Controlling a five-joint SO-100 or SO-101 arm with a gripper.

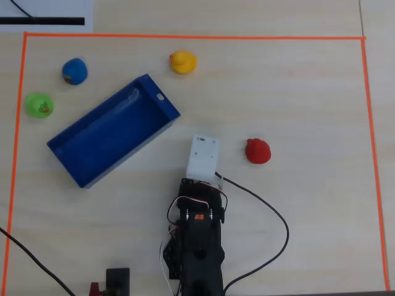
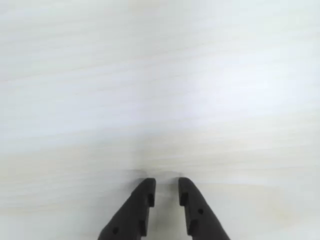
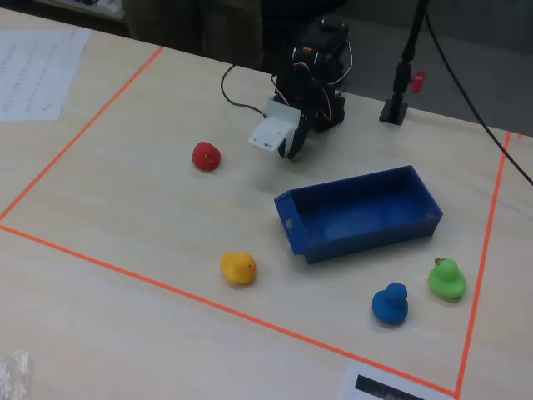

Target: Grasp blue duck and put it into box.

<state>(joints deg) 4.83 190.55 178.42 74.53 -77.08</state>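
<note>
The blue duck (image 1: 74, 71) sits on the table at the far left of the overhead view, beyond the long side of the box (image 1: 105, 135). In the fixed view the duck (image 3: 390, 303) is near the front and the box (image 3: 358, 212) lies empty behind it. My gripper (image 2: 166, 184) is over bare table, well away from the duck. Its jaws are nearly together with a narrow gap and hold nothing. In the overhead view the white wrist housing (image 1: 203, 157) hides the jaws. In the fixed view the gripper (image 3: 290, 150) points down next to the box's short end.
A green duck (image 1: 39, 105) sits close beside the blue one, a yellow duck (image 1: 183, 61) near the box's far corner, and a red toy (image 1: 258, 151) right of the gripper. Orange tape (image 1: 185, 37) borders the work area. Cables (image 1: 271, 216) trail by the arm base.
</note>
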